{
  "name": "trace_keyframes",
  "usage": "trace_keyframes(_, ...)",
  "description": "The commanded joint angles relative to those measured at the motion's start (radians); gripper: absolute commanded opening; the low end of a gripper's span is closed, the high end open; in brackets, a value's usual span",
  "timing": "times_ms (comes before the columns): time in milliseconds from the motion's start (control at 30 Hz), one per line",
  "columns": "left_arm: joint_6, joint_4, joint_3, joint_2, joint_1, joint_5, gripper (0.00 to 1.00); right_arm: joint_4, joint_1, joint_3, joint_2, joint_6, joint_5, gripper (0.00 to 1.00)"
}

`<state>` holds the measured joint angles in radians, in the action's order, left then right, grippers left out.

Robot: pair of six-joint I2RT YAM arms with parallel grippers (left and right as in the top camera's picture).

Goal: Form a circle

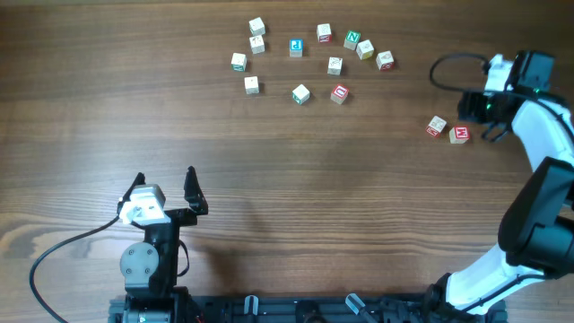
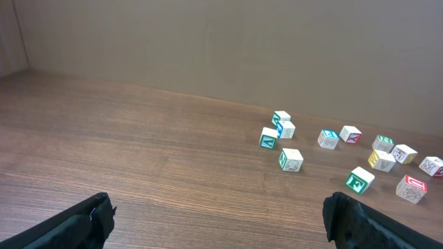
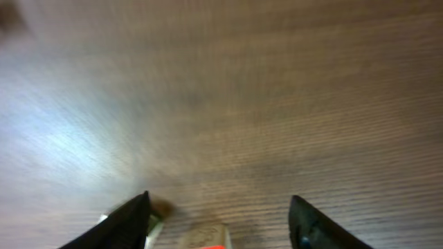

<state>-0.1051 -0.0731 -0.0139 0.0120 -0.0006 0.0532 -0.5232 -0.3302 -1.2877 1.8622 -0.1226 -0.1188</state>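
Left hand (image 1: 164,181) - fingers wide apart, empty, parked near your edge, well apart from everything.

Upper middle: alphabet blocks (image 1: 296,47) in ragged oval, one block (image 1: 334,65) inside it. Circle not yet true.

Far right: two stray blocks (image 1: 437,126). Right hand (image 3: 218,199) over them, fingers apart, red-lettered block (image 3: 208,241) between them, unclamped.

Risks: if you close off-centre, a finger clips the neighbour block (image 3: 156,223) and both skid. A low carry could knock the oval.

Wood-grain table (image 1: 359,197) looks smooth, so blocks likely slide. Plain brown wall (image 2: 208,41) behind.
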Motion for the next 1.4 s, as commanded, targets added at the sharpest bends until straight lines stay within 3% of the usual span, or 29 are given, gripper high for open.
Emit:
trace_keyframes(0,0.023,0.003,0.008,-0.009,0.006,-0.012,1.00,-0.005,0.018,-0.106,-0.102,0.149,-0.194,0.73)
trace_keyframes(100,0.023,0.003,0.008,-0.009,0.006,-0.012,1.00,0.080,0.045,-0.106,-0.121,0.337,-0.496,0.76)
trace_keyframes(200,0.023,0.003,0.008,-0.009,0.006,-0.012,1.00,0.175,0.110,-0.105,-0.101,0.636,-0.533,0.76)
trace_keyframes(233,0.023,0.003,0.008,-0.009,0.006,-0.011,1.00,0.199,0.133,-0.105,-0.094,0.649,-0.527,0.76)
trace_keyframes(367,0.023,0.003,0.008,-0.009,0.006,-0.012,1.00,0.301,0.317,-0.105,-0.041,0.546,-0.424,0.80)
trace_keyframes(500,0.023,0.003,0.008,-0.009,0.006,-0.011,1.00,0.298,0.512,-0.105,0.006,0.493,-0.191,0.81)
trace_keyframes(667,0.023,0.003,0.008,-0.009,0.006,-0.012,1.00,0.340,0.665,-0.105,0.087,0.397,0.008,0.81)
trace_keyframes(933,0.023,0.003,0.008,-0.009,0.006,-0.012,1.00,0.446,0.692,-0.105,0.246,0.061,-0.090,0.80)
trace_keyframes(1367,0.023,0.003,0.008,-0.009,0.006,-0.012,1.00,0.537,0.740,-0.105,0.341,-0.003,-0.186,0.81)
